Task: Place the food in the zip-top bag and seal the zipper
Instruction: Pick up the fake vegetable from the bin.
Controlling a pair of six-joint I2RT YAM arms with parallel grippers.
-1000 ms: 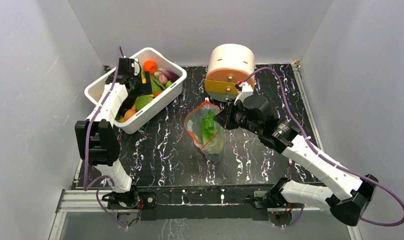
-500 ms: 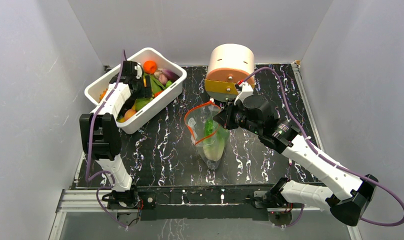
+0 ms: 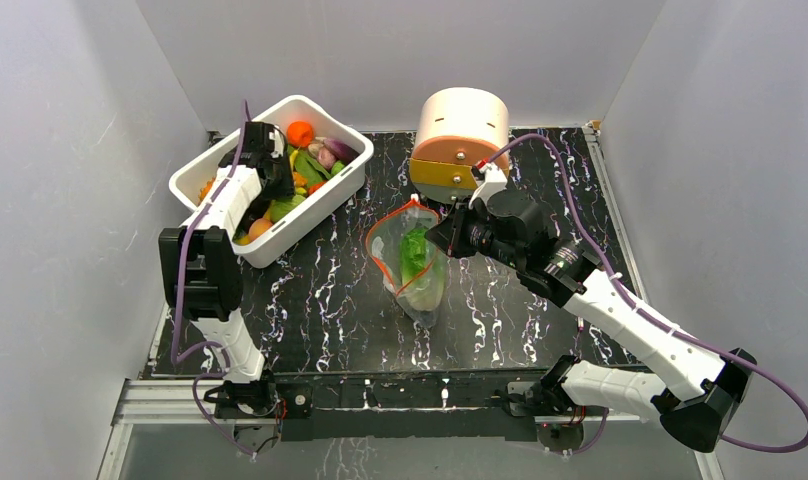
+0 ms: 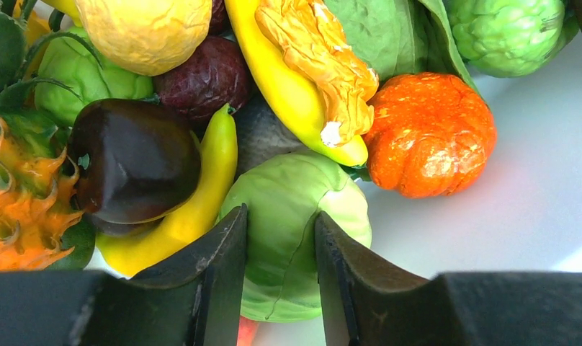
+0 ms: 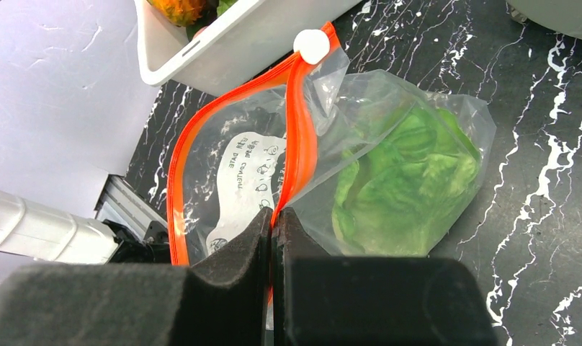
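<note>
In the left wrist view my left gripper (image 4: 281, 214) is down in the white tub, shut on a round pale-green cabbage (image 4: 288, 180) that fills the gap between its fingers. Around it lie more food: a yellow pepper (image 4: 194, 202), a dark plum-like piece (image 4: 137, 158) and an orange piece (image 4: 428, 133). My right gripper (image 5: 274, 213) is shut on the orange-red zipper (image 5: 299, 122) of the zip-top bag (image 5: 331, 79), holding its mouth open and raised. A leafy green lettuce (image 5: 403, 180) lies inside the bag (image 3: 412, 262). From above, the left gripper (image 3: 280, 180) is over the tub and the right gripper (image 3: 442, 237) is at the bag's right edge.
The white tub (image 3: 320, 215) stands at the back left, full of toy produce. A round cream-and-orange drawer box (image 3: 462, 135) stands behind the bag, close to the right wrist. The bag's white slider (image 5: 312, 45) sits at the far end of the zipper.
The left jaws have narrowed from wide open onto the cabbage, and the left wrist has sunk a little into the tub. The bag swayed slightly in the right gripper's hold.
</note>
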